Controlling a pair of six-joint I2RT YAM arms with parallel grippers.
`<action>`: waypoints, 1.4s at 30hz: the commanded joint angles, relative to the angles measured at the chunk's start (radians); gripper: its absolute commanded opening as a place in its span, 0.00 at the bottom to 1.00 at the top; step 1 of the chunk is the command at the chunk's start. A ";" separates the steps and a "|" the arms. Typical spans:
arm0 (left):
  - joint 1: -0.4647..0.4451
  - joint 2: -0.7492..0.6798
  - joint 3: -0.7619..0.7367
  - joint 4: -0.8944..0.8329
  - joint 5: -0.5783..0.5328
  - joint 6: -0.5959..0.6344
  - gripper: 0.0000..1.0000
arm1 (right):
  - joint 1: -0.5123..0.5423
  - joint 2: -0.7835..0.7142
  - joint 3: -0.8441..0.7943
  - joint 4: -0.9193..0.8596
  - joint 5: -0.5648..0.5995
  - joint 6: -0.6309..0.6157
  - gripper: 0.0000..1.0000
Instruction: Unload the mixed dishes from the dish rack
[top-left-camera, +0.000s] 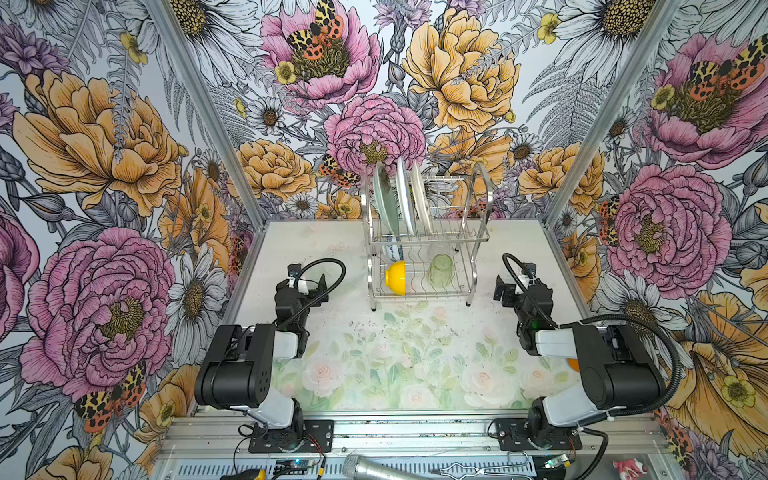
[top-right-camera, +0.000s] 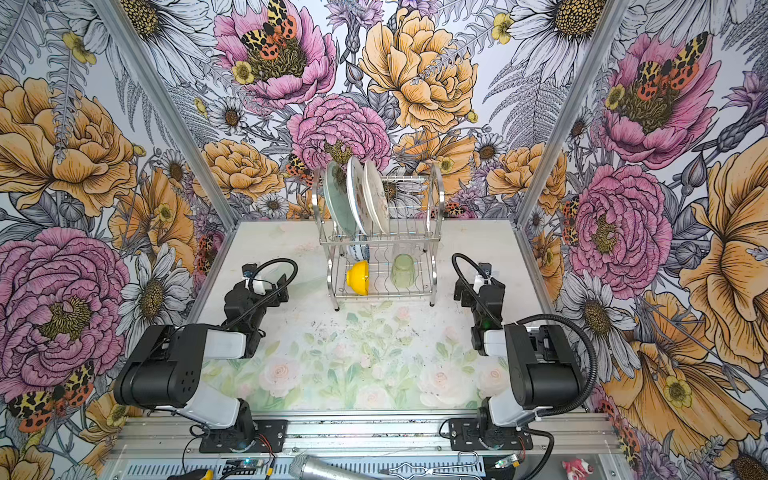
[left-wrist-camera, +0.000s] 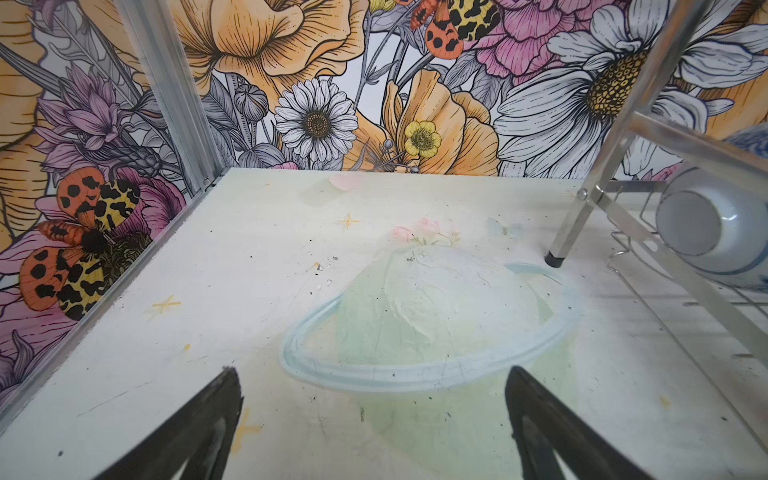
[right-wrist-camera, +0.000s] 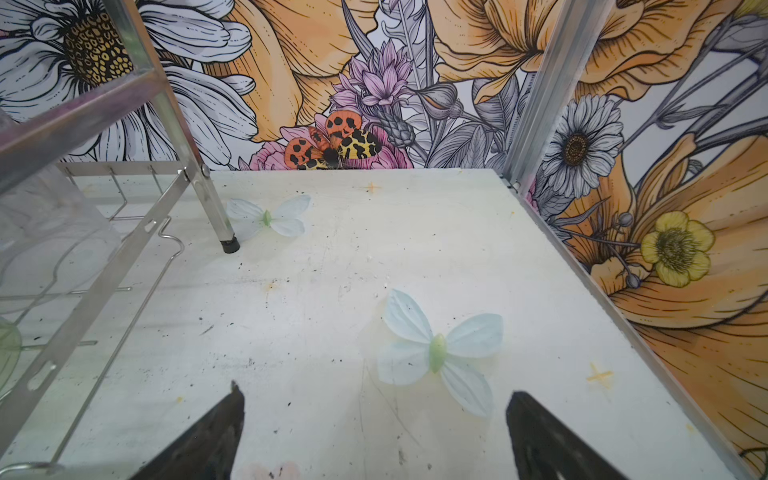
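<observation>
The chrome dish rack (top-left-camera: 478, 239) (top-right-camera: 432, 241) stands at the back middle of the table. Three plates (top-left-camera: 404, 199) (top-right-camera: 358, 199) stand on edge in its upper tier, the pale green one (top-left-camera: 384, 203) leftmost. On the lower tier lie a yellow bowl (top-left-camera: 397, 277) (top-right-camera: 359, 277), a blue-and-white bowl (top-left-camera: 392, 249) (left-wrist-camera: 715, 224) behind it, a green tumbler (top-left-camera: 441, 271) (top-right-camera: 403, 271) and a clear tumbler (right-wrist-camera: 50, 237). My left gripper (top-left-camera: 303, 286) (left-wrist-camera: 372, 370) hangs open left of the rack. My right gripper (top-left-camera: 521, 286) (right-wrist-camera: 376, 388) hangs open to the rack's right. Both are empty.
The flower-printed table (top-left-camera: 415, 353) is walled on three sides, with aluminium posts (left-wrist-camera: 166, 95) (right-wrist-camera: 552, 83) at the back corners. An orange object (top-left-camera: 573, 365) peeks out from behind the right arm. A microphone (top-left-camera: 374, 467) lies on the front ledge.
</observation>
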 joint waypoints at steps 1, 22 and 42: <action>-0.003 0.000 0.011 0.007 -0.017 -0.002 0.99 | -0.008 0.008 0.019 0.006 -0.012 0.012 1.00; 0.024 0.000 0.015 0.001 0.029 -0.021 0.99 | -0.008 0.007 0.016 0.006 -0.012 0.011 1.00; 0.003 -0.058 0.072 -0.153 -0.072 -0.032 0.99 | 0.047 -0.200 -0.040 -0.050 0.069 -0.030 0.99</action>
